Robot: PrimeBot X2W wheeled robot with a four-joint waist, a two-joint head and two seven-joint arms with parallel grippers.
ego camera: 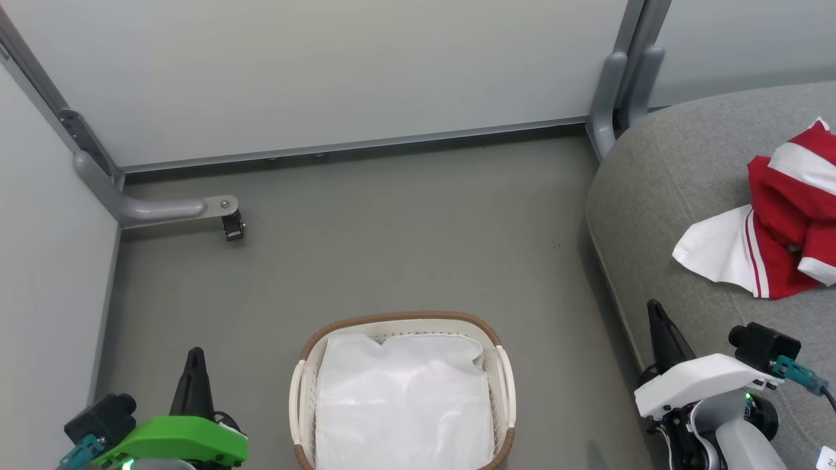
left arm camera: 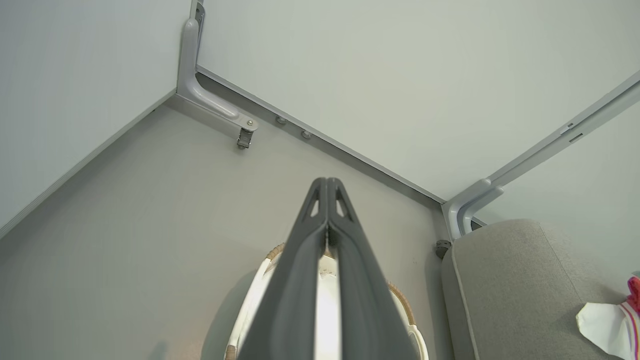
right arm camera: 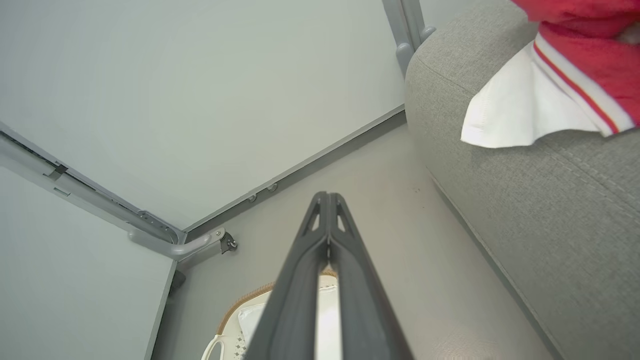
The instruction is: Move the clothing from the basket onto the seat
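The red and white clothing (ego camera: 780, 222) lies in a heap on the grey seat (ego camera: 659, 189) at the right; its white panel and striped edge (right arm camera: 525, 105) hang near the seat's rounded edge (right arm camera: 500, 165). The white basket (ego camera: 503, 385) with a brown rim stands on the floor at the bottom centre, holding a plain white liner sheet (ego camera: 401, 405). My left gripper (ego camera: 195, 356) is shut and empty, left of the basket (left arm camera: 405, 305). My right gripper (ego camera: 655, 310) is shut and empty, over the seat's front edge, right of the basket (right arm camera: 245, 300). Both pairs of fingers (left arm camera: 327, 185) (right arm camera: 327, 197) are pressed together.
Pale partition walls enclose the grey floor (ego camera: 392, 235). A metal foot bracket (ego camera: 222, 212) juts from the left corner and two grey posts (ego camera: 624, 85) stand by the seat's far end. A corner of the clothing (left arm camera: 607, 325) shows on the seat.
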